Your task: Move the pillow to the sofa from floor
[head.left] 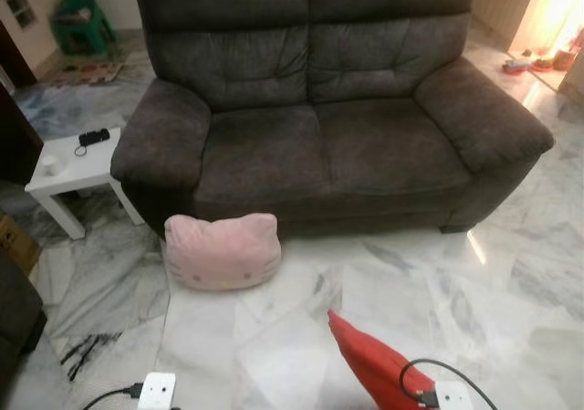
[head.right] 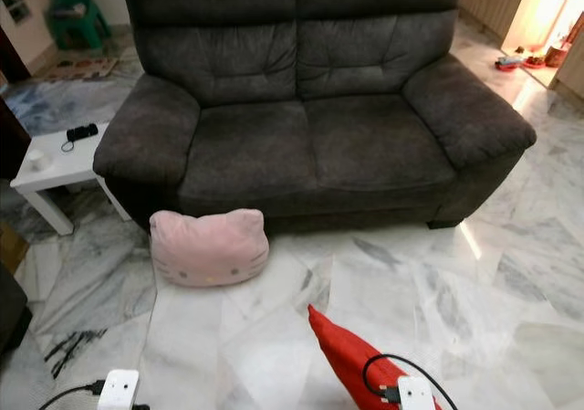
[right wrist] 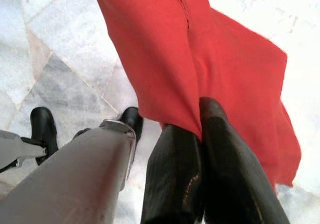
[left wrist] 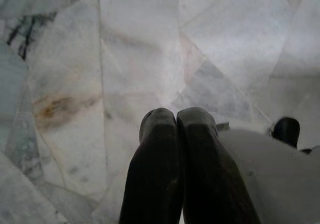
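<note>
Pink cat-face plush pillow (head.left: 222, 251) w/ two small ears sits on the white marble floor (head.left: 429, 291), right at the foot of the dark grey-brown fabric two-seat sofa (head.left: 328, 109), below its armrest on the robot's left side; appears to touch the sofa base. Sofa seats carry nothing.

Right claw (right wrist: 200, 116): two black fingers together, clamped on a red cloth (right wrist: 200, 49) that hangs over the marble; in the head views the cloth shows as a red pointed shape (head.left: 370, 360) low in frame, well apart from the pillow, to its right. A black cable (head.left: 447, 373) loops by it into a small white box (head.left: 453, 396).

Left claw (left wrist: 176, 116): fingers pressed together, gripping nothing, pointing down at bare marble tiles w/ a brownish stain.

Beside the sofa's left armrest a small white worktop (head.left: 73, 168) carries a black gadget w/ cord (head.left: 93, 138) and a small white round object (head.left: 52, 164). Green plastic chair (head.left: 82, 22) far back left on a patterned mat. Black scuff marks (head.left: 87, 348) on floor near the left edge; another white box (head.left: 157, 390) w/ cable at bottom.
</note>
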{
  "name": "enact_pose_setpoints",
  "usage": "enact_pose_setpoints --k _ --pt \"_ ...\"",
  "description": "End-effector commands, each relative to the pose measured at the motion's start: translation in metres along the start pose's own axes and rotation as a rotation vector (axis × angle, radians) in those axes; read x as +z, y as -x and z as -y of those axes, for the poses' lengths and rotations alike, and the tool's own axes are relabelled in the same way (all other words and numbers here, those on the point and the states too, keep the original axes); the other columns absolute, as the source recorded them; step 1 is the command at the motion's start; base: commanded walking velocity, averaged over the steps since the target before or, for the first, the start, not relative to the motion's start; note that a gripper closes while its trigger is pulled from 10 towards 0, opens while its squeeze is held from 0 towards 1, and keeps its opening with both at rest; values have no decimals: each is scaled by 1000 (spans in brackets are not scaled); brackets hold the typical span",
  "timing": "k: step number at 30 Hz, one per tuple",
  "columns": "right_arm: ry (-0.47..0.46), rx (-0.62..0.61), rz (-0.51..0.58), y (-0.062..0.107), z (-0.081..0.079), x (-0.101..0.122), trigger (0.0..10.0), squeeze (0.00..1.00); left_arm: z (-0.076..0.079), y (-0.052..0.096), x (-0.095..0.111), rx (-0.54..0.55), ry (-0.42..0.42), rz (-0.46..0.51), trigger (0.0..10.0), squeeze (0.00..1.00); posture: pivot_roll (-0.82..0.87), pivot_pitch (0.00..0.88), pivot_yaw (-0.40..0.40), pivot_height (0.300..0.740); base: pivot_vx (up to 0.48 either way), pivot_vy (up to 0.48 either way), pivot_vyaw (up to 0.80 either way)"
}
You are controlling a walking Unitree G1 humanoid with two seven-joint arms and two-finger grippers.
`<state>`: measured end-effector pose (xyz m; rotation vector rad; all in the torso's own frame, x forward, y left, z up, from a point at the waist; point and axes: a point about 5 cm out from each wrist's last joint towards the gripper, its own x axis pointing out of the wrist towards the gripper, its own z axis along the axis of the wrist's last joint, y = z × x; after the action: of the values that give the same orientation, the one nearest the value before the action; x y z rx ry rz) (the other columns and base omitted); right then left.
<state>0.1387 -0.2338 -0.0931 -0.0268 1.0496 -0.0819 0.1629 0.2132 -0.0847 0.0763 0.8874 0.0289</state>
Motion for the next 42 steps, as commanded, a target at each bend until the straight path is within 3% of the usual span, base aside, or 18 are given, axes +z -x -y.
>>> enact_pose_setpoints --k 1,15,31,42 --pt "-19 34 67 -3 -6 17 10000 0 4 2 -9 -9 -11 -39 10000 0 1 74 -10 740 0 0 0" --pt "-20 37 72 -3 -7 19 10000 0 4 2 -9 -1 22 -34 10000 0 -1 72 -13 740 0 0 0" --pt "-16 42 79 -4 -8 22 10000 0 6 1 -9 -5 23 -33 10000 0 0 71 -14 740 0 394 0" --pt "-20 40 89 -4 -8 25 10000 0 7 0 -6 -14 10 -24 10000 0 0 72 -10 740 0 0 0"
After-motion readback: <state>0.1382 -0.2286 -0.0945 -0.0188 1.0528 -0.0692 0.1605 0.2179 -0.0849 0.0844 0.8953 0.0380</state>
